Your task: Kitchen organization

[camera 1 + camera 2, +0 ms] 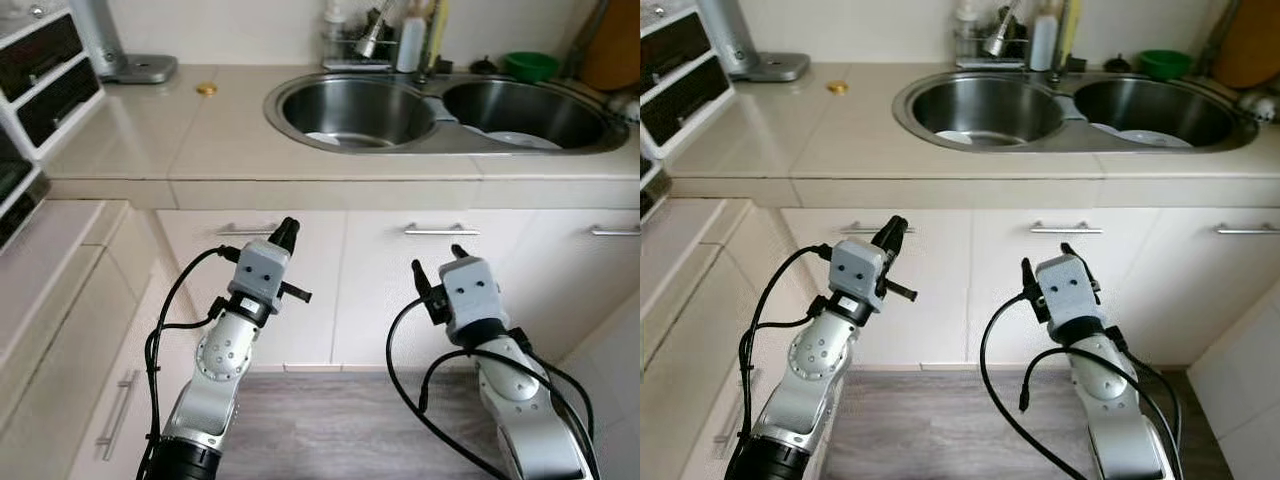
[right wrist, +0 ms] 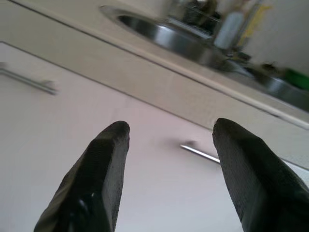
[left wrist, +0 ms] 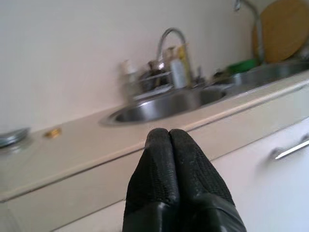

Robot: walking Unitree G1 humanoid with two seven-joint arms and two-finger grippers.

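**Kitchen counter, both arms raised before the cupboards**

While both arms hang below the counter [image 1: 300,150] edge, the left gripper [image 3: 169,140] has its fingers pressed together, empty, touching nothing. Right gripper [image 2: 169,145]: fingers spread wide, empty, facing a cupboard door handle [image 2: 200,153]. Double sink [image 1: 440,115]: white plates in both basins. Small gold lid [image 1: 207,89]: on the counter, left of the sink.
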